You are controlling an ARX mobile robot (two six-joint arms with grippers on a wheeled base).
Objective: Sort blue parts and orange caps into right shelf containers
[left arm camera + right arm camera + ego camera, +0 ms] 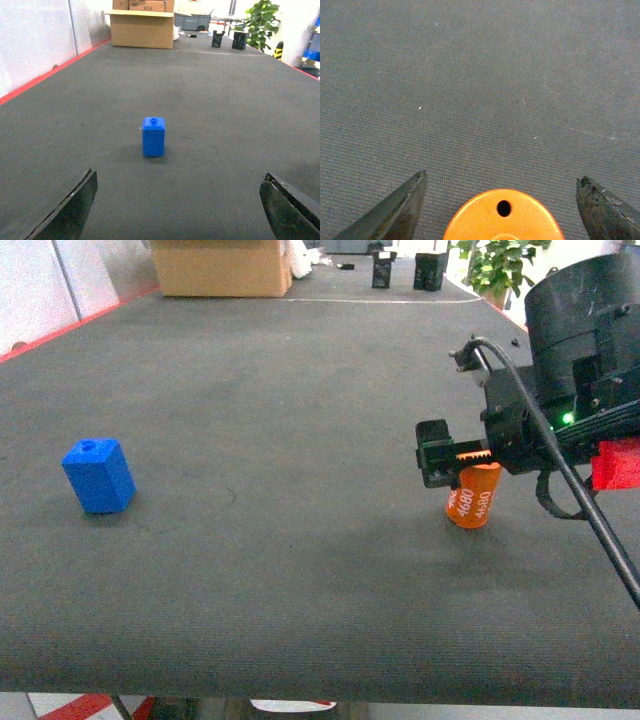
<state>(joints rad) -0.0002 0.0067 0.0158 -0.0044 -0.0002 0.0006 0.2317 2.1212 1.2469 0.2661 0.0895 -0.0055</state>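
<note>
Jaws of the right gripper (502, 205) are held wide apart, one dark fingertip (402, 210) at each lower corner of the right wrist view, with the small orange plastic cylinder cap (504, 216) centred between them and touched by neither. Such a stance is judged to be a straddle made ready for closing: the cap's flat top, marked by a small round hole, sits squarely on the midline. From the head camera, the gripper body is seen lowered over the cap (473, 495), whose white "4680" lettering shows on its side as it stands upright on the dark grey ribbed mat (300, 390).

Jaws of the left gripper (177, 207) are likewise spread, nothing between them, and are aimed at the small bright blue plastic block (153, 136), which stands upright well ahead with its round knob uppermost. That block (98, 476) rests on the mat's left side, well apart from the cap. No blue crates are visible on the mat, so both parts remain unsorted. A brown cardboard box (220, 267) and a potted green plant (497, 265) stand beyond the mat's far edge.
</note>
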